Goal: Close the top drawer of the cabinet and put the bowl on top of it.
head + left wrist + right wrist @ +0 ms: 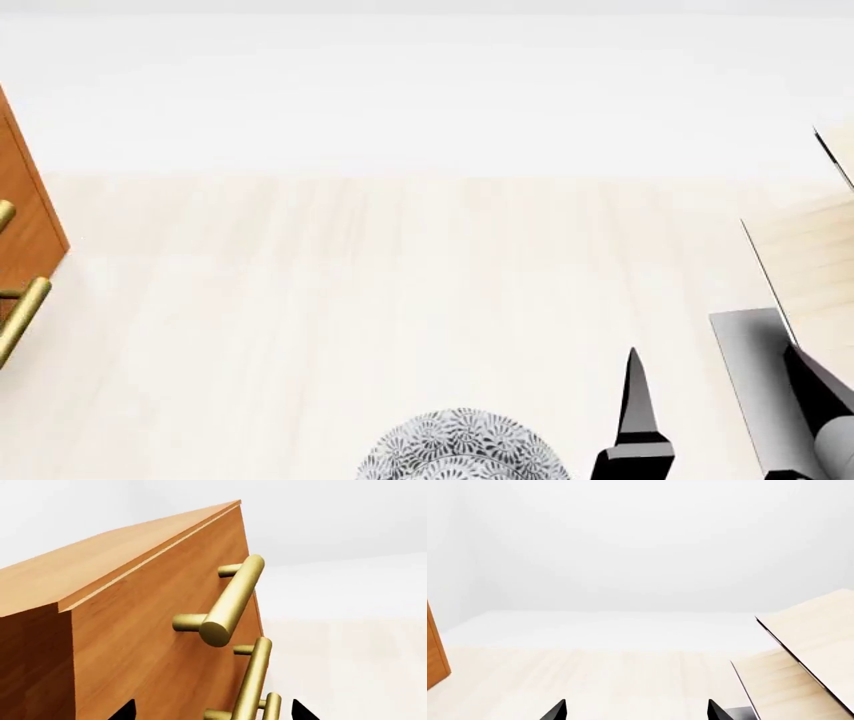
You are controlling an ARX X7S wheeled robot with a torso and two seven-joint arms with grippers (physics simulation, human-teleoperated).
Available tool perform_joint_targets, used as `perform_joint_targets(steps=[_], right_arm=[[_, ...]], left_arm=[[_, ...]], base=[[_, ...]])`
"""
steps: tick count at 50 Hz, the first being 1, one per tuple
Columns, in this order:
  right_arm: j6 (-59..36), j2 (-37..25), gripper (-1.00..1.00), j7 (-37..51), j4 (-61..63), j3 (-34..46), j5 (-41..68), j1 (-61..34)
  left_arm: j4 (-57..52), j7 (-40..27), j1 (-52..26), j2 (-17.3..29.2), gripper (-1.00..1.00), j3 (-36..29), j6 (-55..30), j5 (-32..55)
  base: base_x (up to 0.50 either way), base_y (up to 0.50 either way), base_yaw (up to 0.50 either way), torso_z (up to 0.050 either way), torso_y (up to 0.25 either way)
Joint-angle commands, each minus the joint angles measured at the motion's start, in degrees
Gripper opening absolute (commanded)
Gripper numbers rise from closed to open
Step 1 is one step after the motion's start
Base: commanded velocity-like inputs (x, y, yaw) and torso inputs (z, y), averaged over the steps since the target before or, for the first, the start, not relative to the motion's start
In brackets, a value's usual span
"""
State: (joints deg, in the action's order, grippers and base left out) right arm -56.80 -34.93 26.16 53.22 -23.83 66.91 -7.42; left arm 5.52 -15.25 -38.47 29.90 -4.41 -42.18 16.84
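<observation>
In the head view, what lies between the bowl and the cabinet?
Nothing: only bare pale floor lies between the bowl and the cabinet at the left edge in the head view.

Little of the robot's body showed. In the head view, at the lower right of the frame, the right gripper (707, 400) appeared as one slim black finger (633, 400) tapering to a sharp point above a blocky black base, and beside it a black wedge and a rounded pale-grey part at the frame's corner. In the right wrist view only two small black triangular fingertips (556, 711) poked up from the bottom edge. The left gripper (212, 711) showed likewise in its own wrist view: two matte black pointed tips (124, 711) at the bottom edge, without markings, screws or cables.
</observation>
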Motion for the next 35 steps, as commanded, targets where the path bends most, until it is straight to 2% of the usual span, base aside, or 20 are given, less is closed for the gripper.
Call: perform_joint_targets(steps=[1, 10, 27, 35], right_arm=[[0.53, 0.70, 1.00, -1.61, -0.18, -0.25, -1.54, 0.81], [0.92, 0.33, 1.00, -1.60, -0.07, -0.62, -1.30, 1.42], [1.69, 0.16, 1.00, -1.51, -0.23, -0.56, -1.21, 2.02], [1.70, 0.23, 1.00, -1.42, -0.62, 0.89, -1.99, 1.37]], left_arm=[[0.47, -1.91, -0.41, -0.88, 1.00, 3.56, 0.41, -1.31], [1.13, -3.72, -1.20, -1.30, 1.00, 4.87, -0.13, -1.37], [1.22, -2.93, -0.52, -1.26, 1.00, 4.36, -0.23, -0.94], [-12.26, -1.32, 4.22, -1.46, 1.00, 4.55, -6.54, 3.70]], base=[[0.00, 0.00, 0.00, 0.000, 0.000], [0.00, 0.00, 0.00, 0.000, 0.000], [0.00, 0.00, 0.00, 0.000, 0.000], [0.00, 0.00, 0.00, 0.000, 0.000]])
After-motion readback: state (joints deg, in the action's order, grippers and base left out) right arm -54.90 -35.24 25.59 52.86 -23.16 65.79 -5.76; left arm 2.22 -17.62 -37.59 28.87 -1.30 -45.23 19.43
